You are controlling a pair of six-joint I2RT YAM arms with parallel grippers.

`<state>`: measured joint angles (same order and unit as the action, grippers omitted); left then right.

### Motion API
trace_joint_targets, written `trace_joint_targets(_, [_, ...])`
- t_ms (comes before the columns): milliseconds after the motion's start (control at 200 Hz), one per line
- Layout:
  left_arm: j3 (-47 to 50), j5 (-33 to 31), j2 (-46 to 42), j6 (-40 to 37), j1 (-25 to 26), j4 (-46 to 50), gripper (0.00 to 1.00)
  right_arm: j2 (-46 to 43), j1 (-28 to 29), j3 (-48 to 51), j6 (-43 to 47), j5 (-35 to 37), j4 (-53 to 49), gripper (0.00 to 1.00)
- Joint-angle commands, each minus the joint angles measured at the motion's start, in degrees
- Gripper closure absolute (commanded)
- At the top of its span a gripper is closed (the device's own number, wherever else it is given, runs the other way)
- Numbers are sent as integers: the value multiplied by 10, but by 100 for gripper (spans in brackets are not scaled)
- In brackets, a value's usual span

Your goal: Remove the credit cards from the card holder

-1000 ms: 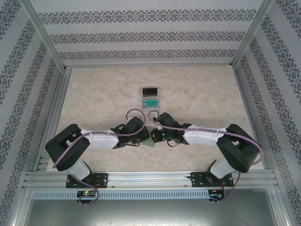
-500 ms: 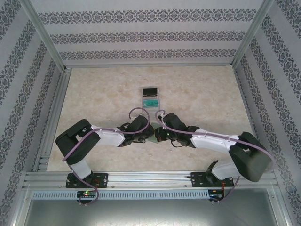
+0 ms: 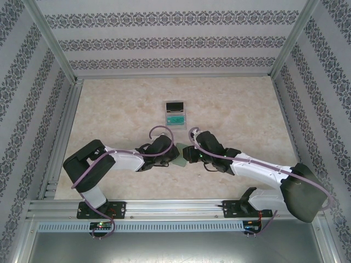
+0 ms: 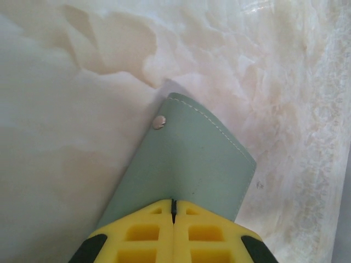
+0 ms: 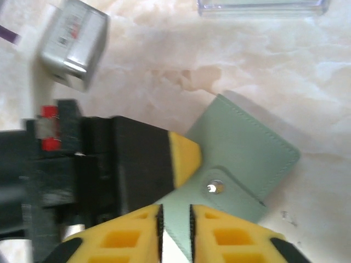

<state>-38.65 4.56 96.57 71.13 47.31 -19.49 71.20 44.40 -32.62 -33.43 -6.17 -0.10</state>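
Note:
The card holder point(image 4: 192, 159), a sage-green wallet folded shut with its snap tab point(image 5: 215, 188) fastened, sits just above the table between the two grippers point(image 3: 179, 159). My left gripper point(image 4: 173, 205) is shut on one edge of it, yellow pads pressed together on the leather. My right gripper point(image 5: 174, 219) faces it from the other side, open by a narrow gap, with nothing in that gap. The left finger's yellow tip point(image 5: 184, 158) rests against the wallet. A black credit card point(image 3: 175, 105) and a teal one point(image 3: 175, 118) lie in the pale tray.
The pale grey tray point(image 3: 167, 113) stands at mid-table just beyond the grippers; its clear rim point(image 5: 263, 6) is at the top of the right wrist view. Aluminium frame posts and patterned walls enclose the marbled table point(image 3: 120, 104).
The right gripper's jaws have parted slightly from being shut on the card holder. The right arm's elbow has swung outward to the right and nearer. The left gripper keeps its hold.

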Motion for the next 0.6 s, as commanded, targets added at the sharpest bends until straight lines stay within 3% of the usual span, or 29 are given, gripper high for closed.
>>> trace_joint_targets(0, [27, -23, -30, -17, 5, 112, 100, 20, 16, -20, 18, 54, -40, 71])
trace_joint_targets(90, [21, -44, -80, -26, 5, 160, 95, 46, 37, -49, 32, 89, -74, 68])
trace_joint_targets(295, [32, -122, -197, -46, 0, 256, 68, 129, 87, -134, 45, 149, -134, 61])
trace_joint_targets(460, [63, -168, -288, -50, -16, 306, 62, 190, 120, -203, 45, 186, -180, 57])
trace_joint_targets(520, [72, -185, -318, -46, -20, 326, 47, 215, 126, -227, 40, 197, -203, 57])
trace_joint_targets(595, [82, -204, -352, -45, -22, 349, 45, 244, 132, -248, 34, 206, -224, 57])
